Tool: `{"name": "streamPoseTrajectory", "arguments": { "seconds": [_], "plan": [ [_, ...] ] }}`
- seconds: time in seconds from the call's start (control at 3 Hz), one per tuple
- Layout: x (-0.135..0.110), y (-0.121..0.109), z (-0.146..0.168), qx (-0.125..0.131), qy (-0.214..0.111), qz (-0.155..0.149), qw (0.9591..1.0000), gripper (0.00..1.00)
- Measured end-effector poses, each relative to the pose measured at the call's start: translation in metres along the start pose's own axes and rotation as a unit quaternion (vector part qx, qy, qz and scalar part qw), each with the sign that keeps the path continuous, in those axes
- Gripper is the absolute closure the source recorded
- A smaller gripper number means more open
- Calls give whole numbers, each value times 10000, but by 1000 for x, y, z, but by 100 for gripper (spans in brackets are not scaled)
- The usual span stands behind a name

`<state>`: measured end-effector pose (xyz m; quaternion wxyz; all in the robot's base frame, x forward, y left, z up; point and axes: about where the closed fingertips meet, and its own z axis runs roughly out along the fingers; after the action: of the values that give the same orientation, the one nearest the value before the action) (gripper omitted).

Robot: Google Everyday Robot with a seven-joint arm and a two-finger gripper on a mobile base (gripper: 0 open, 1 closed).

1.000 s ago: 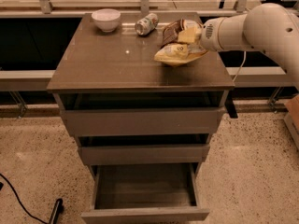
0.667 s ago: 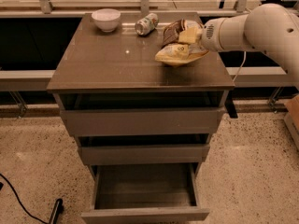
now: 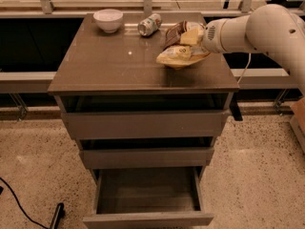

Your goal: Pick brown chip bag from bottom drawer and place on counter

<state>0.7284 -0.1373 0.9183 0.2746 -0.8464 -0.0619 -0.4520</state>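
The brown chip bag (image 3: 179,53) is over the counter (image 3: 114,61) at its right rear, dark brown part up and pale yellow part low, touching the slab or just above it. My gripper (image 3: 194,36) is at the bag's upper right edge, on the end of the white arm (image 3: 257,27) that reaches in from the right. The bottom drawer (image 3: 147,218) is pulled out, and its dark inside (image 3: 147,190) shows nothing in it.
A white bowl (image 3: 108,19) and a drink can (image 3: 149,24) lying on its side are at the back of the counter. The two upper drawers (image 3: 143,124) stand slightly ajar. A black cable (image 3: 19,204) lies on the speckled floor at the left.
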Motion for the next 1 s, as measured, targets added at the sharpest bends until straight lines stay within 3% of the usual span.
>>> {"name": "streamPoseTrajectory", "arguments": {
  "seconds": [0.67, 1.0],
  "plan": [
    [-2, -2, 4, 27, -28, -4, 10000, 10],
    [-3, -3, 5, 36, -39, -5, 10000, 0]
  ]
}}
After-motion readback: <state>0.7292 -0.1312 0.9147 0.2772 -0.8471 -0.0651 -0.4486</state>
